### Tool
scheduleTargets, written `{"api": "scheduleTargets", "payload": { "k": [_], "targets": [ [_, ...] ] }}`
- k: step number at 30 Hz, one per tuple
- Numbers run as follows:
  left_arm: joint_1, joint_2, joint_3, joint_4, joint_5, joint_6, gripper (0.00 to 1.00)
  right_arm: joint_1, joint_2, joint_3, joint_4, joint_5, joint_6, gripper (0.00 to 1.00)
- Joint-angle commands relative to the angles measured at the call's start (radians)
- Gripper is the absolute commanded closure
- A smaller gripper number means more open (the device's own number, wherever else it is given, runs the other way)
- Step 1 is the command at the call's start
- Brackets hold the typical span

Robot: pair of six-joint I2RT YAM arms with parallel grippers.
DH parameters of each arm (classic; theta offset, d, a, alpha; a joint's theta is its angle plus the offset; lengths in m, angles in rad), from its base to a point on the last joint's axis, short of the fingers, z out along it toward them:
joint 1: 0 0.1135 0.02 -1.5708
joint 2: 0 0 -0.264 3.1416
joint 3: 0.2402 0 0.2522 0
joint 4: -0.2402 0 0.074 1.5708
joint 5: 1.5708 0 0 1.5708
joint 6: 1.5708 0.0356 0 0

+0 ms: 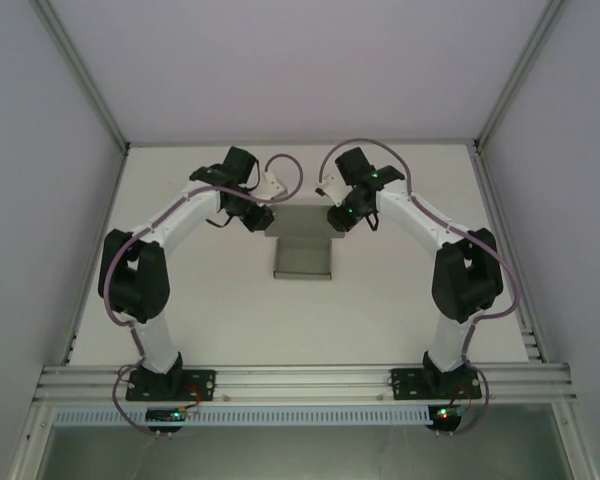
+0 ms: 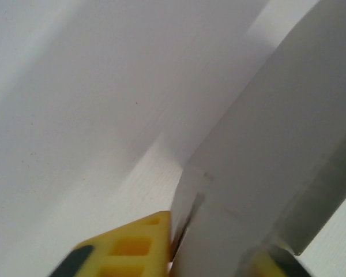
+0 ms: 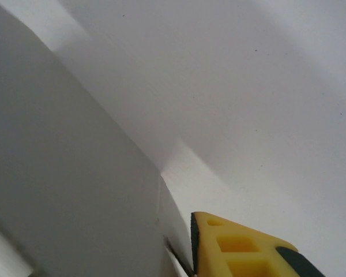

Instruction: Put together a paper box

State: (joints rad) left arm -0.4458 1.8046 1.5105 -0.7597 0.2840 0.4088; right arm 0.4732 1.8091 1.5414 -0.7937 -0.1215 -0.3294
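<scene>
left arm [image 1: 185, 222] and right arm [image 1: 420, 215]: white links, black joints, looping purple cables [image 1: 285, 165], black bases [image 1: 165, 385] showing green lights; yellow fingers [image 2: 132, 248].

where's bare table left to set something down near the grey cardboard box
Widest free patch: the white table between the grey cardboard paper box and the aluminium rail along the near edge. A narrower strip runs behind the box toward the back wall. Crowded: the box's far end, where the left gripper and right gripper sit against it.

I get soft even light, pale top view, faint shadows, wrist views blurry, yellow fingers [image 2: 132, 251] unfocused
</scene>
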Motion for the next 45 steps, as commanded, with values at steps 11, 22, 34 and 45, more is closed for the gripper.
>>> {"api": "scheduleTargets", "payload": {
  "k": [11, 22, 34, 45],
  "targets": [
    [-0.043, -0.026, 0.059, 0.106, -0.220, -0.415, 1.00, 0.011, -0.079, 0.003, 0.122, 0.143, 0.429, 1.00],
    [-0.085, 0.012, -0.047, 0.453, -0.123, -0.846, 1.00, 0.080, -0.049, -0.053, 0.351, 0.323, 0.949, 0.99],
    [-0.133, 0.075, -0.124, 0.565, -0.203, -0.955, 1.00, 0.116, -0.037, -0.219, 0.528, 0.432, 1.088, 1.00],
    [-0.163, -0.016, -0.332, 0.578, -0.320, -0.915, 1.00, 0.169, -0.096, -0.516, 0.800, 0.490, 0.937, 1.00]
  ]
}}
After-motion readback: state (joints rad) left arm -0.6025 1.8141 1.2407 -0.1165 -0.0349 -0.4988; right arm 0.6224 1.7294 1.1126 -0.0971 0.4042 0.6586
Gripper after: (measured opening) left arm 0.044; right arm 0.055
